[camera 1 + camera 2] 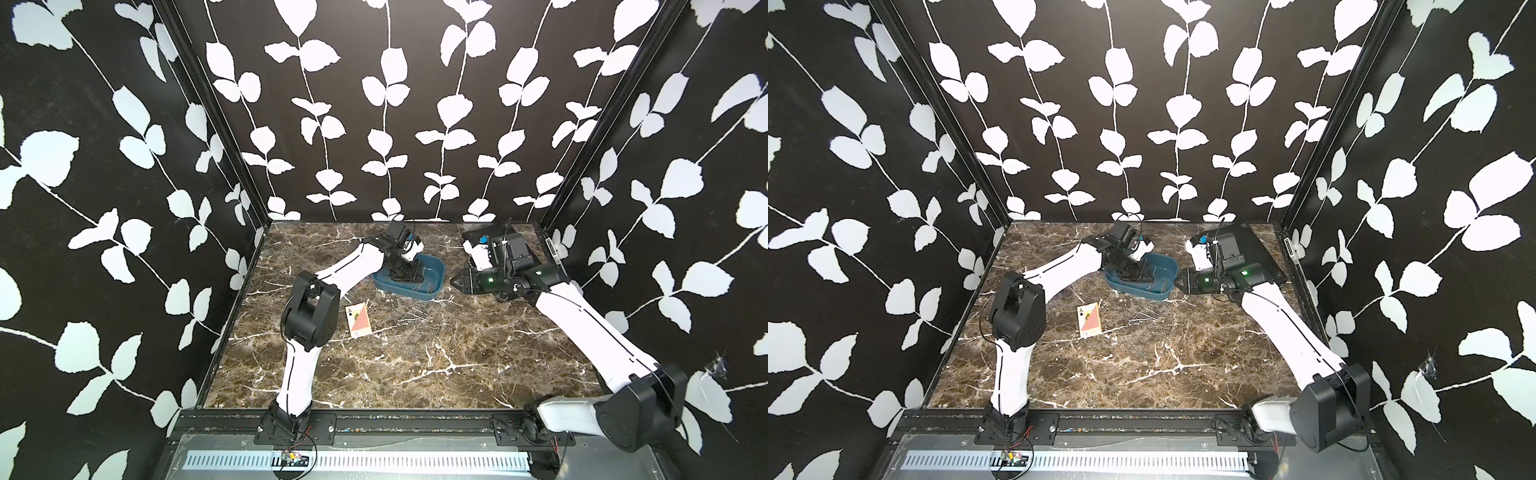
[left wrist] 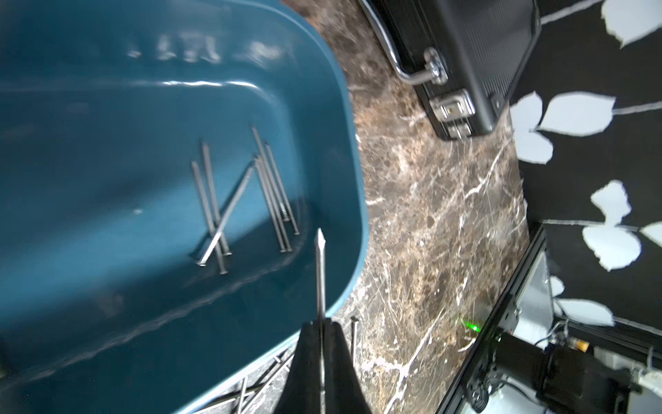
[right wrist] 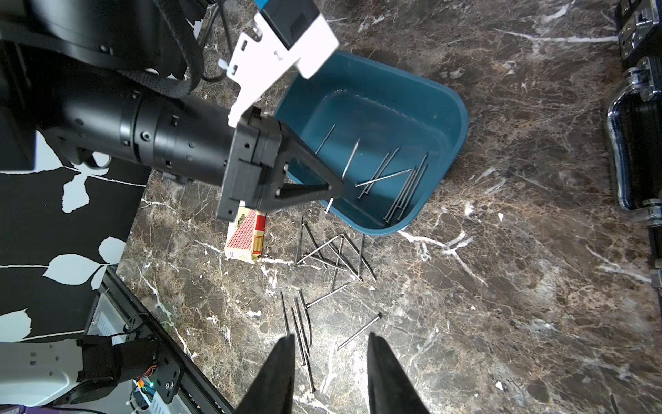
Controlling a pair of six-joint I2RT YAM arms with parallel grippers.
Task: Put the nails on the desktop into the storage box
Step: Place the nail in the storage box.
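The one sign that reads clearly is on the card box (image 1: 358, 320), which lies left of centre on the desktop (image 1: 415, 365), nearer than the tub (image 1: 419, 294). It is a black letter A in the far left corner of the box's face, with a small black spade just under it. Both top views show it on the card box (image 1: 1089, 319). In the right wrist view the card box (image 3: 247, 234) carries print on one end, too small to read. Raised lettering on the tub (image 2: 179, 50) wall in the left wrist view is blurred beyond reading.
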